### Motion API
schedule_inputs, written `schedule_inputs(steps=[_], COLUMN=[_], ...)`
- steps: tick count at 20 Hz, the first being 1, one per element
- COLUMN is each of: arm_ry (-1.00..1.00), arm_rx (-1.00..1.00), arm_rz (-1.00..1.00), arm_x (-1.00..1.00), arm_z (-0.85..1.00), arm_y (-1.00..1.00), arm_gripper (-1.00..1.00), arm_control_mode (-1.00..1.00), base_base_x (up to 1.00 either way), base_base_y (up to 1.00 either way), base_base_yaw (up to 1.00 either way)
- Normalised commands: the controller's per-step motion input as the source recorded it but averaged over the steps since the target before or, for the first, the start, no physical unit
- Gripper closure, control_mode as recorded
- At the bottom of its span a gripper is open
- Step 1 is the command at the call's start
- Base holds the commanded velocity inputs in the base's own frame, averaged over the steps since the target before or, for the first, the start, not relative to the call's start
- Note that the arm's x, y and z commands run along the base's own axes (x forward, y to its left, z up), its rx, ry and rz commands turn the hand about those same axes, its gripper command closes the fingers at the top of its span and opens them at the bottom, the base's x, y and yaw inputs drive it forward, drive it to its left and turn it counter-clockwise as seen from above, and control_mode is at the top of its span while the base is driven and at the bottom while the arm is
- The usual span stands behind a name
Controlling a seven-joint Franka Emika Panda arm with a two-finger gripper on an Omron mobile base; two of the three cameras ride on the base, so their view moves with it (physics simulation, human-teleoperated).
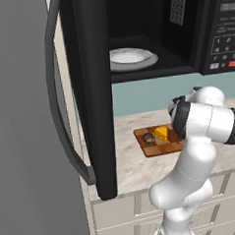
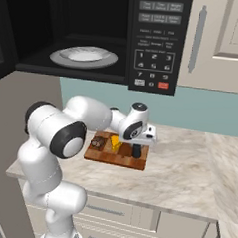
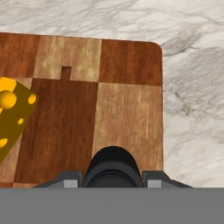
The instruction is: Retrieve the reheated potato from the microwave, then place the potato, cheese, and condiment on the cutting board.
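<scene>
The checkered wooden cutting board [image 1: 156, 147] [image 2: 116, 159] [image 3: 127, 109] lies on the marble counter below the microwave [image 1: 221, 29] [image 2: 155, 43]. On it rest the grey-brown potato [image 1: 149, 138] [image 2: 97, 141] and, beside it, the yellow cheese [image 1: 162, 133] [image 2: 114, 142] [image 3: 11, 113]. My gripper [image 2: 138, 143] [image 3: 113, 177] is over the board's right end, shut on the black condiment [image 2: 137, 152] [image 3: 113, 168], which stands upright between the fingers. I cannot tell whether its base touches the board.
The microwave door [image 1: 95, 91] hangs wide open to the left, its curved handle [image 1: 63, 118] jutting toward me. A white plate [image 1: 130, 58] [image 2: 84, 56] sits inside the oven. Marble counter [image 2: 197, 170] stretches right of the board; cabinet doors [image 2: 220, 37] hang above.
</scene>
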Motion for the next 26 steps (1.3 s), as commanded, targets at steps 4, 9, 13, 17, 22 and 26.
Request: schedule_inputs(steps=[4,9,13,17,22,26], arm_ry=[0.0,0.0,0.0,0.0,0.0,0.0], arm_rx=[0.0,0.03,0.02,0.01,0.0,0.0], arm_rz=[0.04,0.02,0.01,0.0,0.0,0.0], arm_x=[0.11,0.01,0.01,0.0,-0.07,0.0], arm_z=[-0.12,-0.1,-0.09,-0.12,-0.12,-0.01], arm_y=[0.0,0.0,0.06,0.03,0.02,0.0], arm_gripper=[1.0,1.0,1.0,1.0,-1.0,-1.0], arm_control_mode=[-1.0,-1.0,-1.0,-1.0,-1.0,-1.0], base_base_x=[0.0,0.0,0.0,0.0,0.0,0.0], base_base_y=[0.0,0.0,0.0,0.0,0.0,0.0], base_base_yaw=[0.0,0.0,0.0,0.0,0.0,0.0])
